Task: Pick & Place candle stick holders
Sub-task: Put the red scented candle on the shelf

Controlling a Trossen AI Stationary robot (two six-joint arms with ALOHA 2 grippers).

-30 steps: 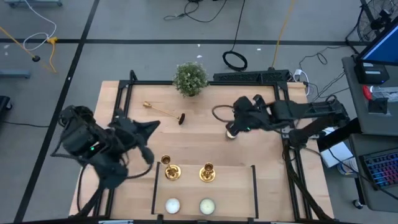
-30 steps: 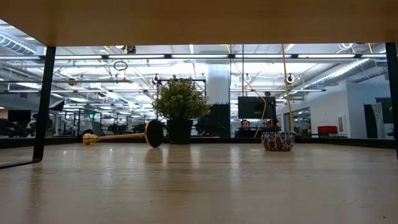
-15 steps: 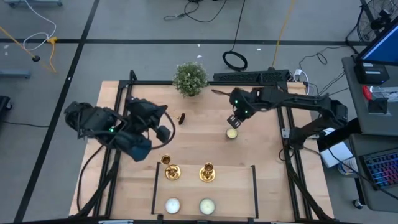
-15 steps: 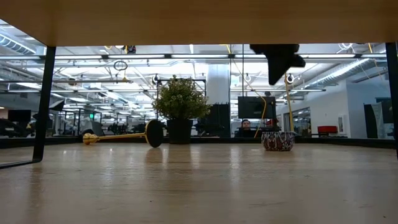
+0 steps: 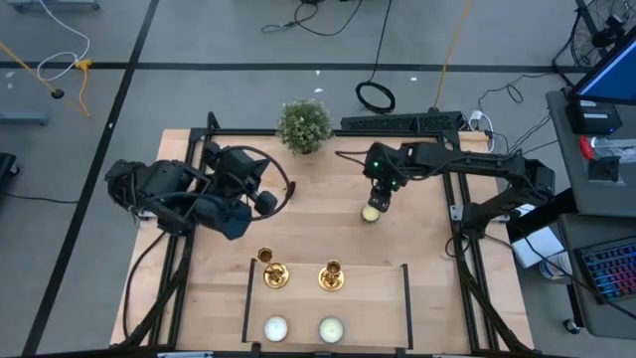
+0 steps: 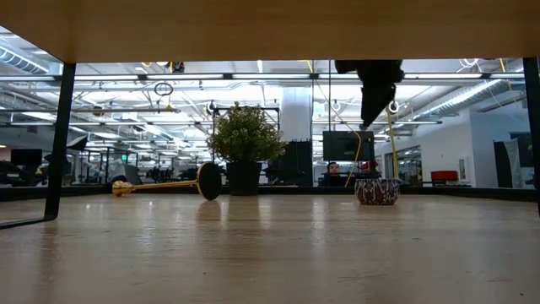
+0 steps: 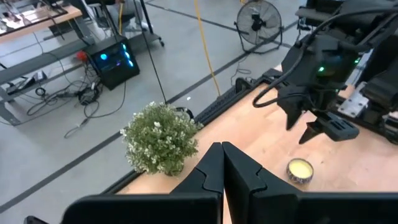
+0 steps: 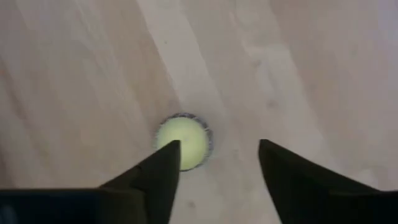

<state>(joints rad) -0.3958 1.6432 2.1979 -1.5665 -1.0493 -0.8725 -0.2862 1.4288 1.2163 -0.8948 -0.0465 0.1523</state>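
Two gold candle stick holders [image 5: 273, 270] [image 5: 331, 274] stand upright on their round bases near the table's front. A third candle stick holder [image 6: 160, 186] lies on its side at the far left, its base [image 6: 209, 181] on edge; in the high view my left arm covers it. My left gripper [image 5: 268, 201] [image 7: 222, 163] hovers there, shut and empty. My right gripper [image 5: 379, 199] [image 6: 371, 93] hangs open, pointing down over a pale-green tealight [image 8: 183, 142] [image 5: 371, 213] without touching it.
A bushy potted plant [image 5: 304, 125] [image 6: 245, 152] stands at the far edge. Two white tealights [image 5: 275, 326] [image 5: 330, 328] sit at the near edge, inside a black rail frame [image 5: 405, 298] that also encloses the two upright holders. Bare wood lies in the table's middle.
My left arm has swung from the near left toward the far edge and the table's middle, ending over the lying holder. My right gripper has come down over the pale-green tealight and tipped from a slant to pointing down. No object has moved.
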